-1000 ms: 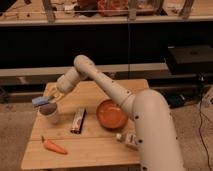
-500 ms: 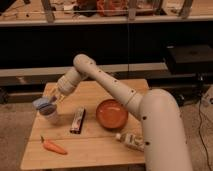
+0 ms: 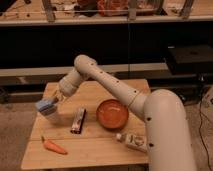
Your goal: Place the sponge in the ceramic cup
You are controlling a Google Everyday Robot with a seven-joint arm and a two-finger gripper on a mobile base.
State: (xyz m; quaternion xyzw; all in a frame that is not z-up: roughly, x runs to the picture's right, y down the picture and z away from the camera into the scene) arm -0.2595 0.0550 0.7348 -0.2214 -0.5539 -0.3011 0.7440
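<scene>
The sponge (image 3: pixel 44 105), pale blue, sits at the tip of my gripper (image 3: pixel 49 103) over the table's left edge. The gripper is shut on the sponge. Directly under it stands the pale ceramic cup (image 3: pixel 52 116), largely covered by the sponge and gripper; the sponge is at the cup's rim. My white arm reaches in from the lower right and bends down to the left.
On the wooden table (image 3: pixel 100 150) are a red bowl (image 3: pixel 112 114) at centre right, a dark bar-shaped packet (image 3: pixel 78 121) beside the cup, a carrot (image 3: pixel 54 146) at front left and a small bottle (image 3: pixel 132 141) lying by the arm. Dark shelving stands behind.
The gripper has carried the sponge slightly to the right, closer onto the cup. The other objects have not moved.
</scene>
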